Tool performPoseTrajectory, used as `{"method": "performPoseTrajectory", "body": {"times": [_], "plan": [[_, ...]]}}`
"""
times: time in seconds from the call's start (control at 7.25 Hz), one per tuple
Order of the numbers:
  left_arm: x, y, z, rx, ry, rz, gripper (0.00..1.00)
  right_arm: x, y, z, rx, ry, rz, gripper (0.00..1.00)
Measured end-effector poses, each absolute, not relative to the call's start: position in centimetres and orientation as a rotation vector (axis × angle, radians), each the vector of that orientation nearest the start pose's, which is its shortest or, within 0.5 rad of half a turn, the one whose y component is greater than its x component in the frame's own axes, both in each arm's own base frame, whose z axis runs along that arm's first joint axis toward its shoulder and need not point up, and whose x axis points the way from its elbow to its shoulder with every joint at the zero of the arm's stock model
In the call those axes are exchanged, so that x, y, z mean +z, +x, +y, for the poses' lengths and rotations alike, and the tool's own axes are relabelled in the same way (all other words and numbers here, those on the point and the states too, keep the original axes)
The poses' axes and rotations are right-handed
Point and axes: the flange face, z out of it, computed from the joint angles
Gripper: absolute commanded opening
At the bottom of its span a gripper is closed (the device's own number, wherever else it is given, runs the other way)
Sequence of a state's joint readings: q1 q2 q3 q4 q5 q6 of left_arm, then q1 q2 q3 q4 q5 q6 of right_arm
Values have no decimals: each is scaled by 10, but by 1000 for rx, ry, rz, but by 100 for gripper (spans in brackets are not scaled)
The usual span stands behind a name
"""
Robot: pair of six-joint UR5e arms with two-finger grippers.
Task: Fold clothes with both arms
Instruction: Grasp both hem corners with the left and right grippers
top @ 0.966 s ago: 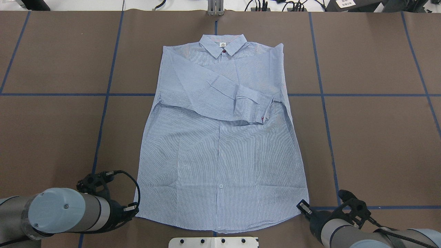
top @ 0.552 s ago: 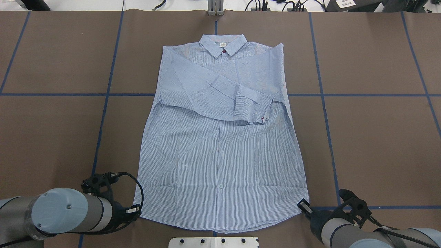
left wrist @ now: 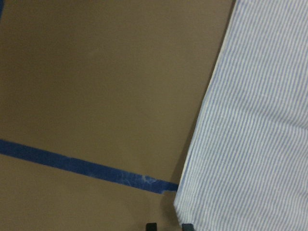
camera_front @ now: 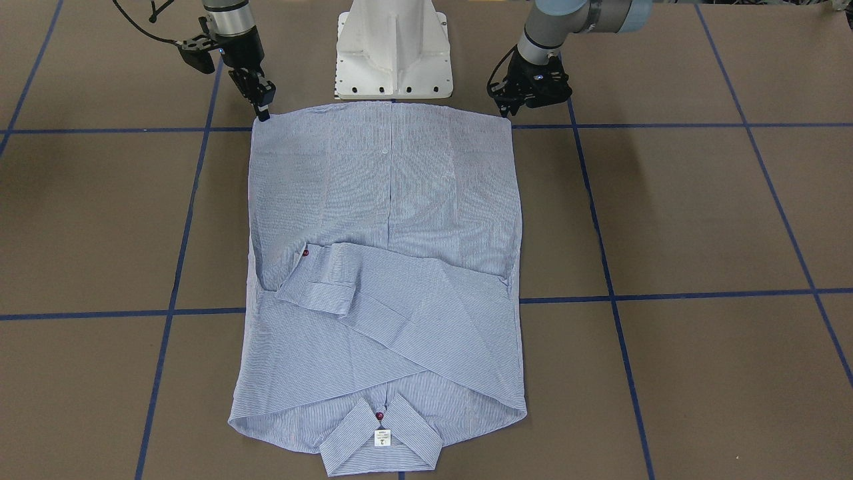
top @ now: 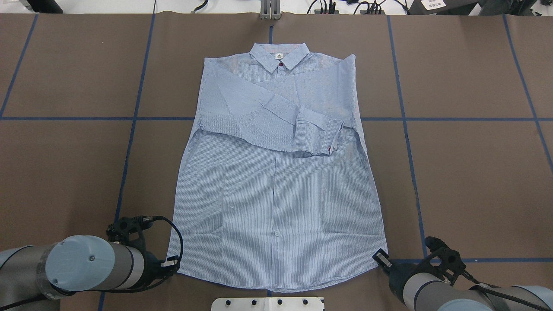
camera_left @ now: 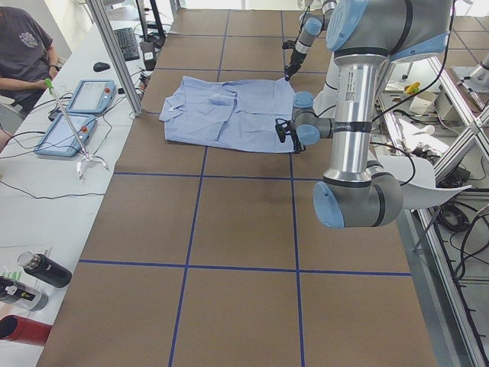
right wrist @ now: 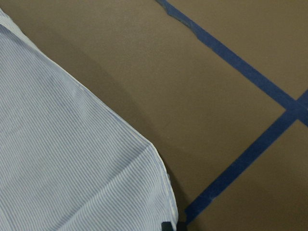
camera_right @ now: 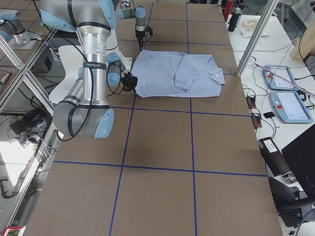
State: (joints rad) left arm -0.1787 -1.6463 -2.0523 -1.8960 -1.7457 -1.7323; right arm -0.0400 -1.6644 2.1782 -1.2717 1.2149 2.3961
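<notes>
The shirt (top: 276, 194) is laid flat and face up on the table (top: 475, 172), straight out from the base (top: 268, 303), with its hem (top: 276, 285) on the side nearest the base and its collar (top: 279, 56) at the end farthest from it. The sleeves (top: 268, 112) are seen already folded in across the chest, the upper cuff (top: 317, 138) lying past the placket, toward the base's right. So the first stage can be called done. The body is at full length and no fold of the hem toward the collar has been made. That step, and probably a final halving, is judged to be left.

The left gripper (top: 171, 262) is placed low at the hem corner on the base's left. In its wrist view two fingertips (left wrist: 151, 226) are seen apart, right at the cloth's corner, with nothing clearly caught between them. The right gripper (top: 381, 258) is set at the opposite hem corner, on the base's right. Only one dark tip shows at the edge of its wrist view, but the gripper is closed. The cloth at both corners lies flat, with no lift visible, but only the left grasp is judged not yet made.
</notes>
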Motion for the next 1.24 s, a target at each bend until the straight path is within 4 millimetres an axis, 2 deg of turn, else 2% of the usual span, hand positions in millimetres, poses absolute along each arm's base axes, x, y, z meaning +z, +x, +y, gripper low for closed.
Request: {"method": "performPoseTrajectory", "body": {"times": [0.69, 1.24], "plan": [[364, 474, -210, -219, -128, 886, 30, 385, -445, -150, 878, -33, -901, 0], [366, 478, -210, -217, -126, 881, 35, 386, -445, -150, 877, -33, -899, 0]]}}
